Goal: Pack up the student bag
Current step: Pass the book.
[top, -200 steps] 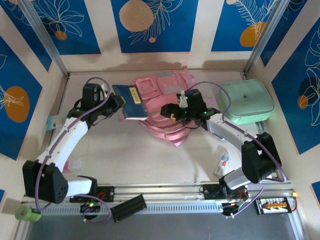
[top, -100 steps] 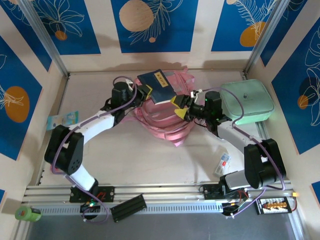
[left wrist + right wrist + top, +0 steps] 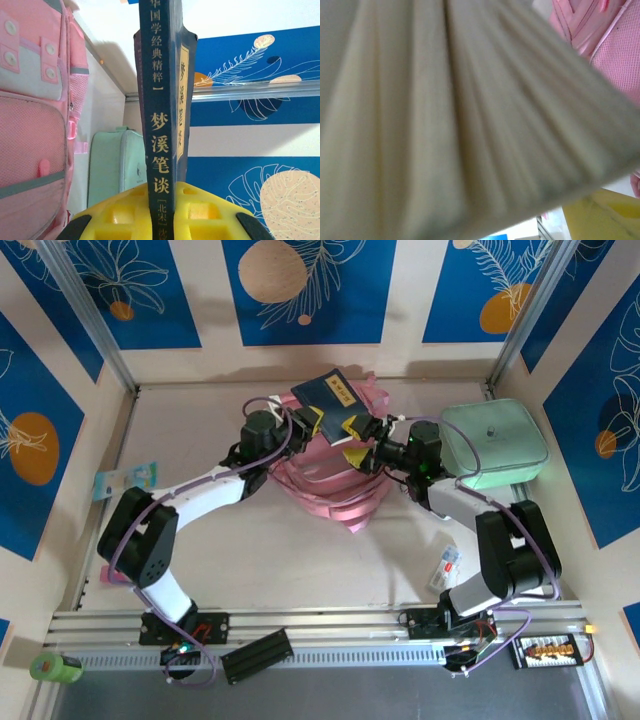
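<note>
**A:** Handing the book (image 3: 330, 395) over to the right gripper is judged to be the step in hand. How is it to be done well?

**B:** The book is clamped at one end of its spine by the left gripper (image 3: 312, 420), whose jaws are drawn narrow on it. It is held above the pink bag, which lies at the back middle of the table. No open mouth can be made out from above, so the opening should be found before packing. A narrow edge of the book should then be led in.

**A:** And the right gripper (image 3: 356, 443)?

**B:** Its jaws are spread wide just beside the book's page edge. Whether the pages are touched cannot be told. The book should be gripped with it before the left jaws are opened.

**A:** What is kept in the containers?

**B:** Nothing can be seen inside the bag, as its interior is hidden. The mint-green case (image 3: 495, 445) is set to the bag's right with its lid shut, so its contents are hidden too.
</note>
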Controlling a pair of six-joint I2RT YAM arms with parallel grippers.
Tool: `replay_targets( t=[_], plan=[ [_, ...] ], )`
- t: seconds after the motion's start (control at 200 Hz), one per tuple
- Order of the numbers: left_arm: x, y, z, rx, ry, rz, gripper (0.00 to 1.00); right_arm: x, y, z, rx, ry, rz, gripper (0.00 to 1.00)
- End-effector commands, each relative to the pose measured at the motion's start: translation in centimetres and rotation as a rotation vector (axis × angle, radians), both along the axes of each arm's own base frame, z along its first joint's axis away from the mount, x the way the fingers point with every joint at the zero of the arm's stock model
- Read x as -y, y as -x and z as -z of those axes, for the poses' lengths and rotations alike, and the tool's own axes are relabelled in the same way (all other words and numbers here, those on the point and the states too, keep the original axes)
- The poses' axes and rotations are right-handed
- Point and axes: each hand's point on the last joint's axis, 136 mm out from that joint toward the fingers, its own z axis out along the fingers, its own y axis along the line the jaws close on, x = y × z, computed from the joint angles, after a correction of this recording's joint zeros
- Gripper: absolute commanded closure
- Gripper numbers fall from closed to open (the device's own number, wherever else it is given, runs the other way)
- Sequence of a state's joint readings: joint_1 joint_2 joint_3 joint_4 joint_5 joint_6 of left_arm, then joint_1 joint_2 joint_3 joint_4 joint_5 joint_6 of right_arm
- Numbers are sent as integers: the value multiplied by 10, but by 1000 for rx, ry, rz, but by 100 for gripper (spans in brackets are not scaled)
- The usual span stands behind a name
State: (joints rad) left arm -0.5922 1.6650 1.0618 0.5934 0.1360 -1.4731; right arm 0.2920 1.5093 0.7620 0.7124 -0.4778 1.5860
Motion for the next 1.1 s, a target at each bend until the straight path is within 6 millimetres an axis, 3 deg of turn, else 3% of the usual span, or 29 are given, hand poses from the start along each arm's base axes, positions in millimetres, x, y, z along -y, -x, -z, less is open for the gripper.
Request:
replay_targets(
  t=[0.0, 0.185, 0.325, 0.4, 0.48, 0.555, 0.63, 0.78, 0.95, 1.095],
  plan=[
    [3, -4, -24, 58, 70, -22, 100, 3, -15, -19, 37, -55, 55, 22],
    [2, -3, -20, 47, 61, -31, 100, 10, -22, -16, 18, -102, 123, 45],
    [0, -3, -18, 39, 55, -42, 100, 11, -20, -15, 8, -101, 130, 64],
    [-1, -3, -17, 34, 50, -40, 100, 13, -19, -12, -14, -92, 137, 80],
    [-3, -1, -11, 3, 28, -41, 98, 13, -17, -15, -9, -81, 133, 88],
    [-7, 2, -7, -3, -19, -41, 86, 14, -14, -20, 25, -60, 127, 93],
    [-14, 6, -1, -4, -118, -40, 69, 18, -10, -21, 47, -15, 131, 96],
    [-25, 25, 12, 88, -436, 40, 35, 38, 1, -18, 64, 124, 168, 98],
    [-35, 48, 42, 110, -806, 198, 15, 75, 14, -17, 97, 306, 258, 98],
    [-29, 55, 53, 192, -986, 305, 0, 105, 24, -15, 97, 420, 327, 98]
  ],
)
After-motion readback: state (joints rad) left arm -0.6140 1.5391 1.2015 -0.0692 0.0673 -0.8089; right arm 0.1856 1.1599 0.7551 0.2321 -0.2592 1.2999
